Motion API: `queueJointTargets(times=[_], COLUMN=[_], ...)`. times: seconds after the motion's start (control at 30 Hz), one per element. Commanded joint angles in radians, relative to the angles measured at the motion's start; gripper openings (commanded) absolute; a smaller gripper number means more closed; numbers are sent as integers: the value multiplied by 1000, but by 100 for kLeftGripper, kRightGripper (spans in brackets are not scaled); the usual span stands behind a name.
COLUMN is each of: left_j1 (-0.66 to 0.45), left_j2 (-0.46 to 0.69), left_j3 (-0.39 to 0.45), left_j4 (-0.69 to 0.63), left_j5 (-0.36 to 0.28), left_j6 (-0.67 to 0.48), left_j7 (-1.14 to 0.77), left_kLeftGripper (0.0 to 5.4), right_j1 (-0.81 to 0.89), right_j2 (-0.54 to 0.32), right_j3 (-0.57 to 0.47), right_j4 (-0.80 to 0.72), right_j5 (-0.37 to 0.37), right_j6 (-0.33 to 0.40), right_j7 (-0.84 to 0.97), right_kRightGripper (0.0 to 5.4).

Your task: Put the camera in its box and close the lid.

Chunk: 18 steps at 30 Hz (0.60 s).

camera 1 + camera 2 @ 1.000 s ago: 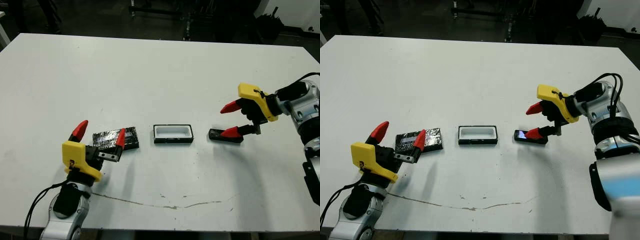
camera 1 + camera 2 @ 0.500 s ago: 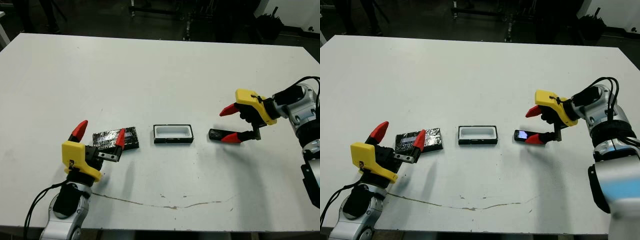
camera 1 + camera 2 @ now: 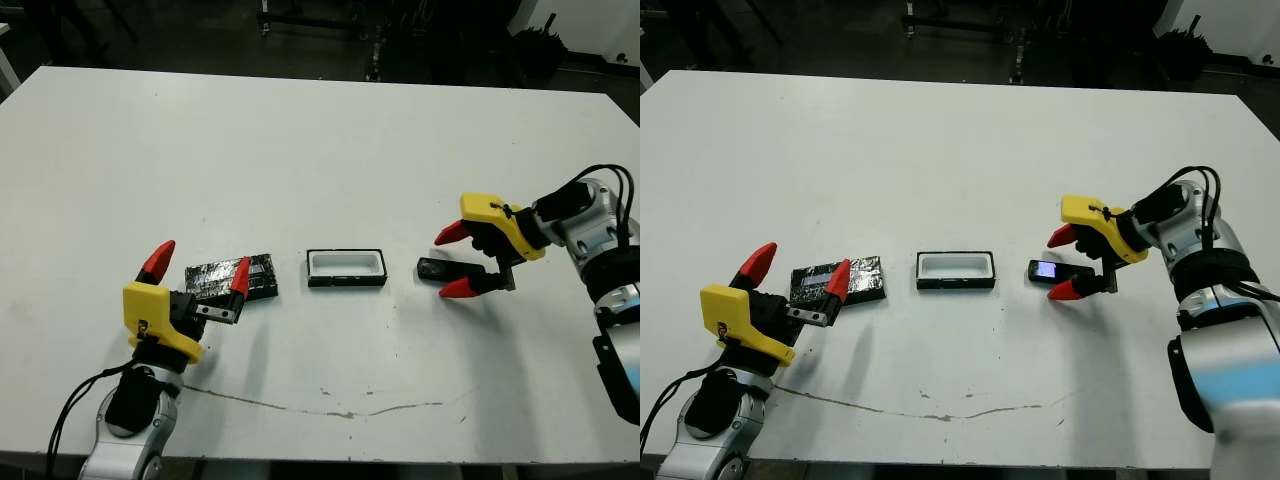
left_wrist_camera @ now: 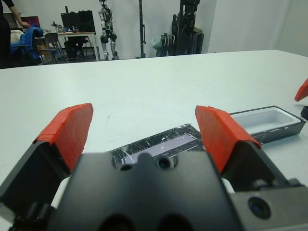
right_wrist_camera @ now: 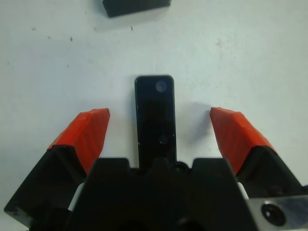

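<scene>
The camera point(image 3: 430, 267), a slim black bar, lies flat on the white table just right of the box point(image 3: 346, 268), an open black tray with white lining. My right gripper point(image 3: 450, 262) is open and low, one red finger on each side of the camera's right end; the right wrist view shows the camera point(image 5: 155, 115) centred between the fingers with gaps on both sides. The lid point(image 3: 222, 277), a glossy patterned slab, lies left of the box. My left gripper point(image 3: 200, 267) hovers open just in front of the lid point(image 4: 159, 144), holding nothing.
A thin dark scratch point(image 3: 330, 408) runs across the table near its front edge. Beyond the far edge are dark floor and equipment stands point(image 3: 375, 40). The left wrist view shows a room with racks and a person's arm point(image 4: 12, 12) far off.
My right gripper has come down and to the left, from above and right of the camera to astride its right end. The left arm, lid and box have not moved.
</scene>
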Motion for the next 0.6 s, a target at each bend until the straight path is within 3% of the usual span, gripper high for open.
queueJointTargets(times=[0.03, 0.17, 0.6], left_j1=[4, 5, 6], left_j2=[10, 8, 7], left_j3=[4, 2, -1], left_j4=[-6, -6, -11], left_j5=[4, 7, 22], left_j6=[17, 14, 20], left_j7=[-1, 1, 7], left_kLeftGripper=[540, 540, 540], right_j1=[16, 31, 111], right_j2=[18, 27, 3], right_j3=[8, -4, -33], right_j4=[9, 0, -124], right_j5=[-13, -7, 1], right_j6=[53, 136, 178], right_j7=[-7, -39, -177], right_kRightGripper=[520, 474, 305])
